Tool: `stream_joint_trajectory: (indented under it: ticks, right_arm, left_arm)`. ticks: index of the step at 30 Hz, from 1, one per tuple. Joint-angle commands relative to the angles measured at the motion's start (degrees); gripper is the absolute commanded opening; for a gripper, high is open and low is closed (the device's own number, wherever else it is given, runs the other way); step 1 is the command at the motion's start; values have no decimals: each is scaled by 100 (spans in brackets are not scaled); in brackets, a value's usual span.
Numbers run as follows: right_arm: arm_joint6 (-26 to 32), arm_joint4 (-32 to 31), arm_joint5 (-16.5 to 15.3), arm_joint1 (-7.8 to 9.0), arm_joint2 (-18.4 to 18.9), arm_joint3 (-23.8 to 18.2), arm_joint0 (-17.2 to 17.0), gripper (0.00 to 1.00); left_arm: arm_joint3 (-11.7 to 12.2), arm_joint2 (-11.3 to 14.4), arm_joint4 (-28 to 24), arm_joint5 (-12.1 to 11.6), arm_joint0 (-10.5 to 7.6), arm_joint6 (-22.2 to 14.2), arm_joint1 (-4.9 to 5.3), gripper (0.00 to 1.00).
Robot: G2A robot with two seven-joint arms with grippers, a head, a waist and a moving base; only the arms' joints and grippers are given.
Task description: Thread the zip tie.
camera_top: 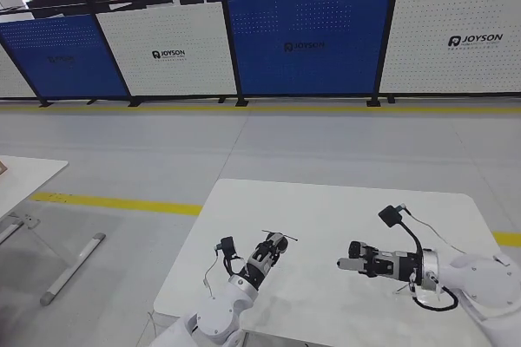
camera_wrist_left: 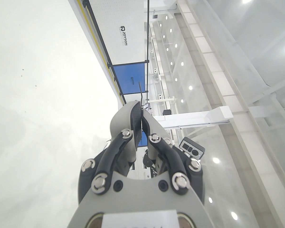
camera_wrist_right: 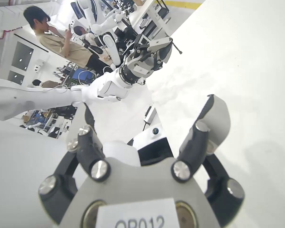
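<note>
A thin black zip tie [camera_top: 282, 235] is pinched crosswise in my left gripper [camera_top: 273, 246], which is shut on it above the white table [camera_top: 347, 204] left of centre. In the left wrist view a short end of the zip tie [camera_wrist_left: 140, 91] sticks out past the closed left gripper [camera_wrist_left: 141, 110]. My right gripper [camera_top: 342, 263] hovers to the right of it, a short gap away, pointing toward it. In the right wrist view my right gripper [camera_wrist_right: 152, 110] is open with nothing between its fingers, and beyond it are the left gripper [camera_wrist_right: 162, 48] and the zip tie's head end [camera_wrist_right: 180, 52].
The table's far half and its right side are bare white surface. A second white table [camera_top: 17, 178] stands off to the left across open floor. Blue and white perforated panels [camera_top: 304, 43] line the back, behind a yellow floor line [camera_top: 113, 204].
</note>
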Motion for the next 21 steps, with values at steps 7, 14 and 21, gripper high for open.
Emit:
stream_joint_trajectory:
  ticks: [7, 14, 21]
  right_arm:
    - [400, 789, -98, -150, -311, 381, 107, 100]
    - [517, 925, -59, -554, -1059, 1143, 798, 100]
    - [764, 1114, 351, -867, -1536, 1744, 1343, 100]
  left_arm:
    - [0, 0, 0, 0, 0, 0, 0, 0]
    - [0, 0, 0, 0, 0, 0, 0, 0]
    - [0, 0, 0, 0, 0, 0, 0, 0]
